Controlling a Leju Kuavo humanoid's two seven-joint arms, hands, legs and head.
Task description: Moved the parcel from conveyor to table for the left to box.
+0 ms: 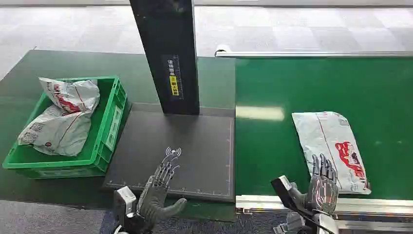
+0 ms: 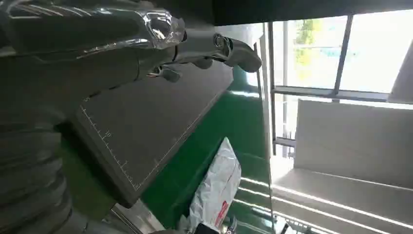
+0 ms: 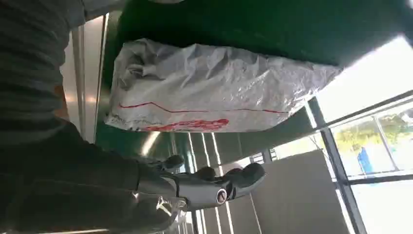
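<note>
The parcel (image 1: 332, 148), a grey poly mailer with red print, lies flat on the green conveyor (image 1: 272, 146) close to its near edge. The right hand (image 1: 322, 187) hovers open over the parcel's near end, fingers apart, holding nothing. I think it should come down on the middle of the bag and pinch firmly, because thin film slips easily. The left hand (image 1: 158, 192) waits open above the dark mat (image 1: 199, 146) on the bench, beside the green crate (image 1: 104, 134).
</note>
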